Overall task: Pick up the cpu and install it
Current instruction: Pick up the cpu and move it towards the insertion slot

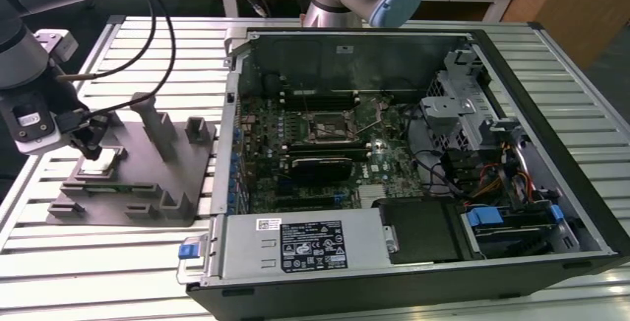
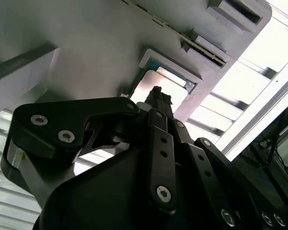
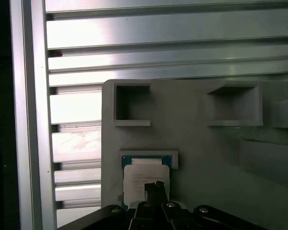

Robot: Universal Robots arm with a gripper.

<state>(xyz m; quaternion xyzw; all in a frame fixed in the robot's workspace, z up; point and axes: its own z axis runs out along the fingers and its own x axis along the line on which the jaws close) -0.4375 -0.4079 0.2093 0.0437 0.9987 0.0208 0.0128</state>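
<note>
Here's the arm at the exterior view's left, its gripper (image 1: 91,144) poised right over the cpu (image 1: 102,160), which lies flat in a shallow pocket about midway along the left edge of the grey fixture (image 1: 187,170) on the slatted aluminium table (image 1: 108,262). That pocket looks made to keep the chip square and level, so the tool can drop straight onto it. In the first wrist view the dark tip hangs over the silvery lid's middle, touching it or just above (the angle won't settle which). The jaws stand shut, and they have no hold on the chip. My read: this is the pickup, and the chip is not lifted yet. Off toward the centre of the exterior view the open computer case (image 1: 551,114) lies on its side with the board facing up, and the black-framed motherboard socket (image 1: 330,125) sits well apart from the fixture.
</note>
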